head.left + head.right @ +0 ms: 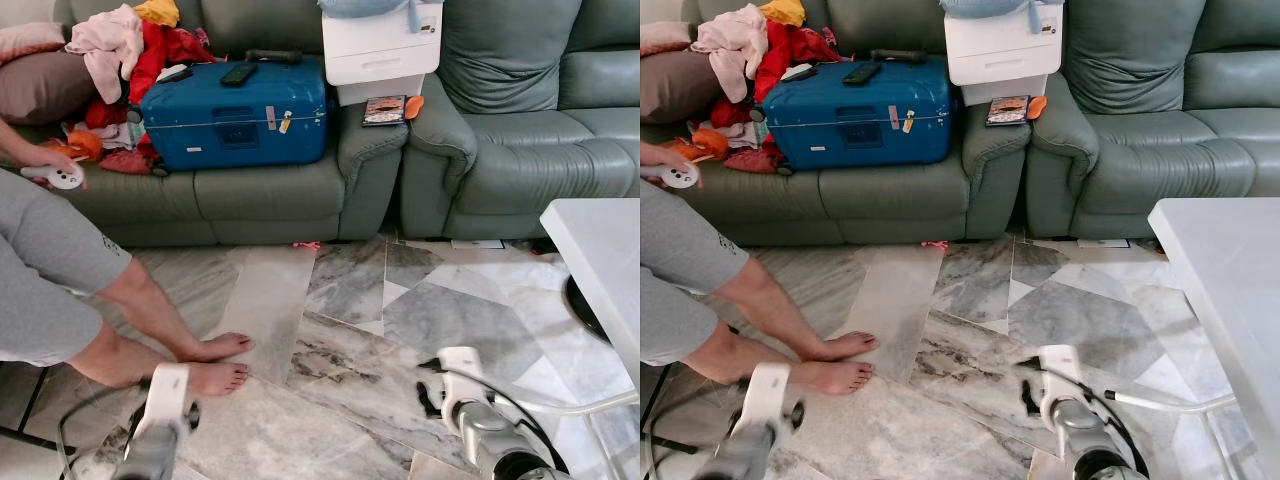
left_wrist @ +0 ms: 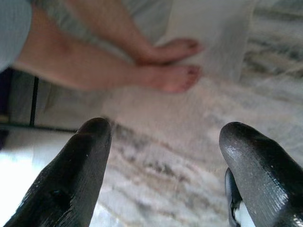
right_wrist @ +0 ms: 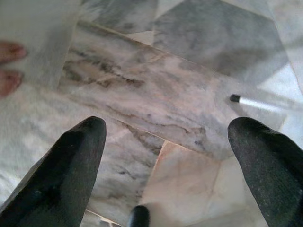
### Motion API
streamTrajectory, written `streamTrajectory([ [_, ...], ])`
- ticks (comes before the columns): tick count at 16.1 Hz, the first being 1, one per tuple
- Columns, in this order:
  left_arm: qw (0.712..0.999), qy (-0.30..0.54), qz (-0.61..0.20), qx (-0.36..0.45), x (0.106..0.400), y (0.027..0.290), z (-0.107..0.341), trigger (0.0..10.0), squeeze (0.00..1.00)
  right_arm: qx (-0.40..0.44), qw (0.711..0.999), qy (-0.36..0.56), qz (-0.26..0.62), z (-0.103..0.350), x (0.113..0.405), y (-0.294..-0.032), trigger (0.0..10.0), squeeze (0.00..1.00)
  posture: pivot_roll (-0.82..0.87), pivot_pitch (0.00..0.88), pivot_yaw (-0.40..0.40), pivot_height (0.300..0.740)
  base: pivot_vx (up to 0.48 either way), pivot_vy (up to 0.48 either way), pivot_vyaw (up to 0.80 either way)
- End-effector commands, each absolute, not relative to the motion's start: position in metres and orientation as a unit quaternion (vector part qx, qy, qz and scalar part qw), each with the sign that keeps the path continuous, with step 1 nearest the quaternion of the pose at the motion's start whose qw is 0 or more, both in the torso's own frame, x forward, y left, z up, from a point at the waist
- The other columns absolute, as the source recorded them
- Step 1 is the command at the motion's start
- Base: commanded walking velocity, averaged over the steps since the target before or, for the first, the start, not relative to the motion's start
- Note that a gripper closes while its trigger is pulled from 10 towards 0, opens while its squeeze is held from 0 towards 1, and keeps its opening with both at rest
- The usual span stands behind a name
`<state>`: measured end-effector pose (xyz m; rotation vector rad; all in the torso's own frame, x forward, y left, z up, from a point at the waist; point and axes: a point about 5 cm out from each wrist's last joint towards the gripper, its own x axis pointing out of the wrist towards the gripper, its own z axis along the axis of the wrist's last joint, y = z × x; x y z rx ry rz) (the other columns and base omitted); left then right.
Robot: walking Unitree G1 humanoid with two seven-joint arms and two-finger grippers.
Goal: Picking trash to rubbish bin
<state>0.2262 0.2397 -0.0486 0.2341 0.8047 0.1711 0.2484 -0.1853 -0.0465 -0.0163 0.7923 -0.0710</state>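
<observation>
Both tools, left tool (image 2: 161, 165) and right tool (image 3: 165, 165), hang spread and empty; swinging forward risks clipping the person's bare feet (image 1: 205, 365) on the marble floor (image 1: 350, 350).

trash: small pink scrap (image 1: 306, 244) | on marble floor | at sofa's base

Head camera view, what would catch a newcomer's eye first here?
Probably the bright blue suitcase lying on the green sofa, beside a heap of clothes. Next, a seated person's bare feet on the marble floor, close ahead of the left gripper. Both the left and the right gripper hang low over the floor with fingers apart, holding nothing.
</observation>
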Motion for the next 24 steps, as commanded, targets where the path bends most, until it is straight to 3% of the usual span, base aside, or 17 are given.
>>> streamTrajectory([
  [1,0.913,0.383,0.069,0.122,0.235,0.236,-0.044,10.0,0.0,0.021,0.92,0.386,-0.061,-0.044,0.253,-0.186,10.0,0.0,0.1,0.019,0.028,0.74,0.0,0.0,0.0],
  [3,0.921,0.37,0.041,0.117,0.252,0.22,-0.037,10.0,0.0,0.058,0.923,0.369,-0.091,-0.035,0.264,-0.19,10.0,0.0,0.1,0.02,0.031,0.74,0.0,0.0,0.0],
  [5,0.918,0.378,0.027,0.115,0.251,0.213,-0.039,10.0,0.0,0.079,0.923,0.359,-0.115,-0.029,0.27,-0.197,10.0,0.0,0.09,0.026,0.029,0.74,0.0,0.0,0.0],
  [11,0.904,0.406,0.046,0.129,0.229,0.227,-0.051,10.0,0.0,0.141,0.921,0.325,-0.165,-0.015,0.284,-0.208,10.0,0.0,0.11,0.045,0.026,0.74,0.0,0.0,0.0],
  [14,0.893,0.425,0.07,0.13,0.208,0.237,-0.061,10.0,0.0,0.064,0.928,0.362,-0.057,-0.027,0.275,-0.181,10.0,0.0,0.11,0.049,0.013,0.74,0.0,0.0,0.0],
  [18,0.883,0.454,0.094,0.081,0.178,0.243,-0.075,10.0,0.0,-0.019,0.913,0.402,0.069,-0.048,0.251,-0.158,10.0,0.0,0.1,0.049,-0.001,0.74,0.0,0.0,0.0],
  [21,0.884,0.447,0.088,0.108,0.185,0.244,-0.071,10.0,0.0,-0.044,0.899,0.423,0.103,-0.057,0.236,-0.154,10.0,0.0,0.1,0.042,-0.01,0.74,0.0,0.0,0.0],
  [24,0.897,0.417,0.086,0.118,0.217,0.236,-0.056,10.0,0.0,-0.058,0.908,0.404,0.1,-0.048,0.251,-0.153,10.0,0.0,0.09,0.04,-0.031,0.74,0.0,0.0,0.0],
])
